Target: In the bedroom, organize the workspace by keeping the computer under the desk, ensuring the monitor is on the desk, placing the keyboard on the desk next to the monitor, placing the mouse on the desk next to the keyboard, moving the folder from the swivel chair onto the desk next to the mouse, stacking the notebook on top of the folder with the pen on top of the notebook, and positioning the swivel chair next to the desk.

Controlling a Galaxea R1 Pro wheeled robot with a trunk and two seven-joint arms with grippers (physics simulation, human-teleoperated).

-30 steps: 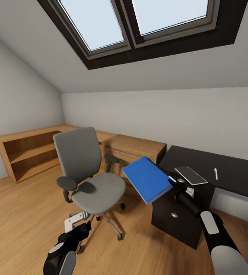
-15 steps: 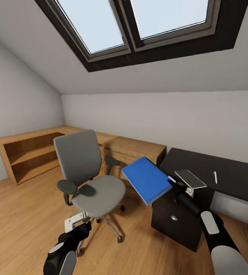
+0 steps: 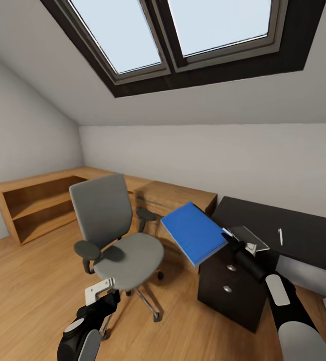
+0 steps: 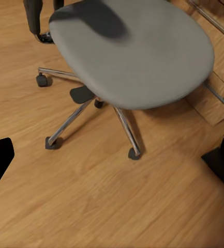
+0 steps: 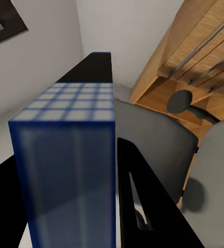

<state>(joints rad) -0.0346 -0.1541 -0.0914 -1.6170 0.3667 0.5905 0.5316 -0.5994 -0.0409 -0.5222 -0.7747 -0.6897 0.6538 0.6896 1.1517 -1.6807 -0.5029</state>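
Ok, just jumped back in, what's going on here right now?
The right end effector is shut on the blue folder and holds it in the air, tilted, between the swivel chair and the near end of the desk. The chair seat is bare. On the desk lie the notebook and the pen, apart from each other. The left end effector hangs low over the floor near the chair base, holding nothing.

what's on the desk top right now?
On the desk: the grey notebook and the pen. The right gripper and the held folder cover the near corner.
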